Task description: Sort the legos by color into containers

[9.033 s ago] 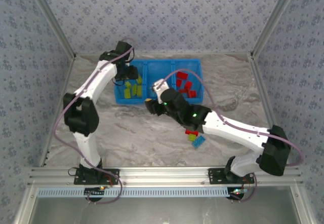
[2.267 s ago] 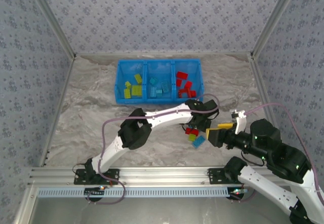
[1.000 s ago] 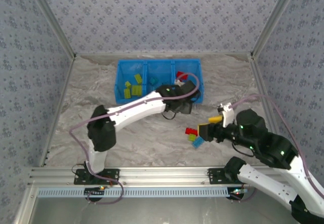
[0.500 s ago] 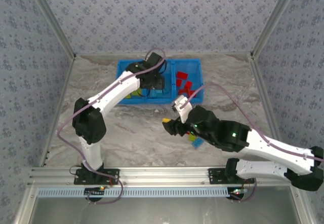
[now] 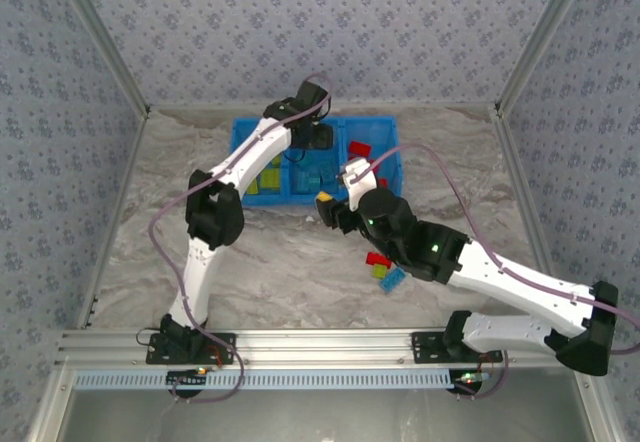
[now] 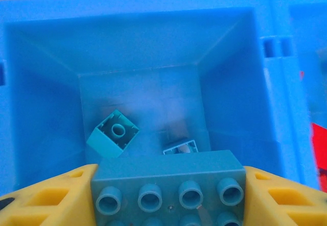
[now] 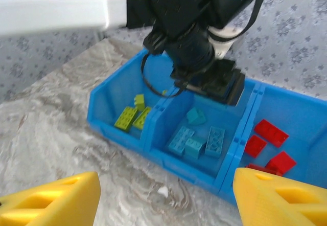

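Having swung up from the loose legos (image 5: 380,266), the left pincer (image 6: 168,198) now hangs over the middle compartment (image 6: 143,42) of the bin (image 5: 245,200) clamped on a light-blue brick (image 6: 168,177), so a drop among matching blues looks next; right pincer (image 7: 166,198), wide and empty, sits just before the bin.

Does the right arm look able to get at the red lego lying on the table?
Probably yes. The red lego lies uncovered on the table beside that arm, and the right gripper is open and empty, though it must pull back first.
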